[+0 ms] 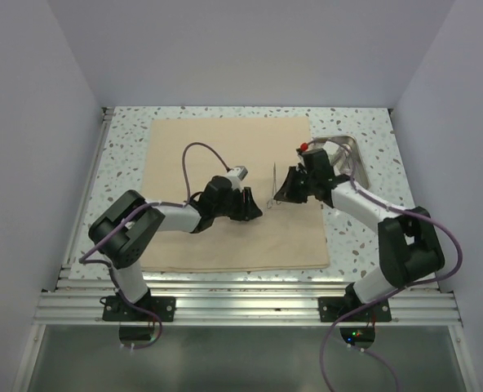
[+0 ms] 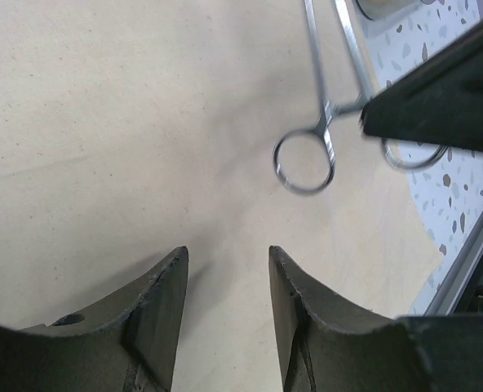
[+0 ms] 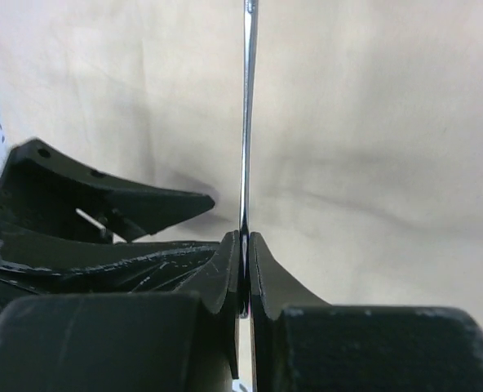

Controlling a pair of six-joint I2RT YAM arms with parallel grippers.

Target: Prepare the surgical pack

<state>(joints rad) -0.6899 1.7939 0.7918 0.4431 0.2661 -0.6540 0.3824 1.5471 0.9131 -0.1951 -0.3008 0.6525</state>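
**White links, black joints**

My left arm (image 1: 172,214) and right arm (image 1: 364,208) have white links and bulky black joints, each above a black base plate (image 1: 139,309). A purple cable (image 1: 197,151) loops off each. My left tool (image 2: 225,253) and right tool (image 3: 243,237) have matte, dark, curved fingers.

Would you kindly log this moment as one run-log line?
left gripper: open, empty | right gripper: shut on forceps | forceps: over cloth

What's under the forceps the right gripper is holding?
Flat tan cloth lies under the forceps, which the right gripper clamps. The speckled table below is covered there by the cloth.
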